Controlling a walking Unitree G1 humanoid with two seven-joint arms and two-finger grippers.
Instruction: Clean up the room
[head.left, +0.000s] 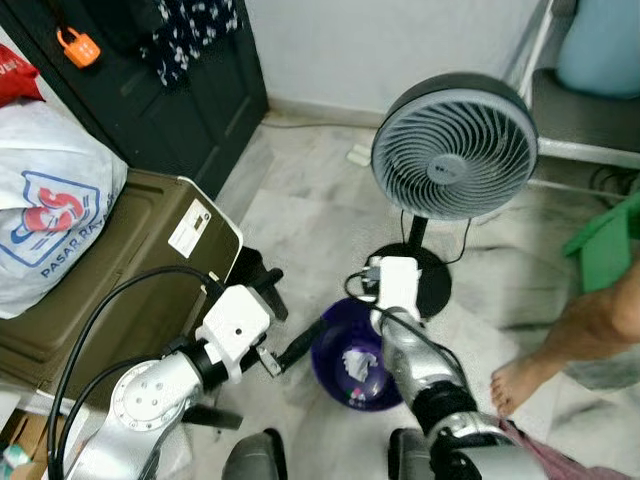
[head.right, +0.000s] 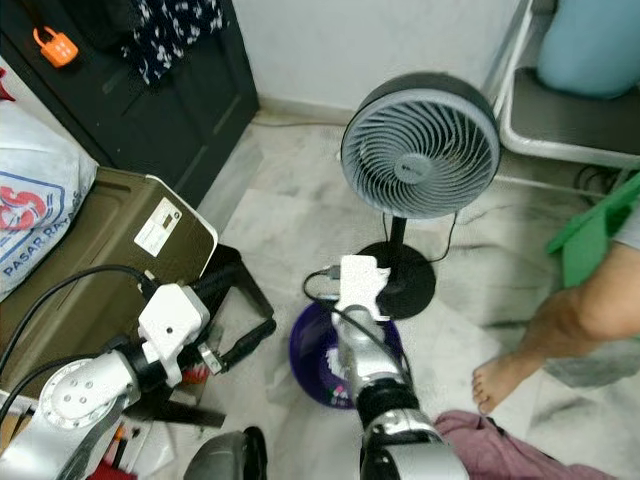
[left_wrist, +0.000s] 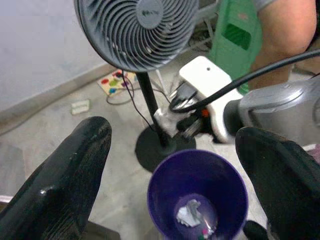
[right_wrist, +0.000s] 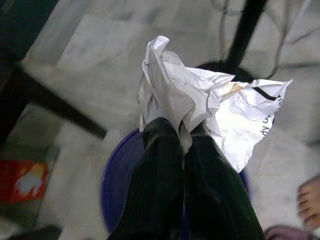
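**Paper over the bin**

While my head view shows the purple bin beside the fan base, I see the left gripper spread empty. On the right wrist, the right gripper pinches crumpled paper; I'd centre before releasing.

One round purple plastic bin sits at lower centre of the left eye view, with one crumpled white scrap lying inside it. A second crumpled white paper wad shows in the right wrist view. One grey pedestal fan stands at upper centre. There is one white printed plastic bag at the left edge, one olive-green lidded box beside it, one orange padlock at upper left, and one bare foot at lower right.
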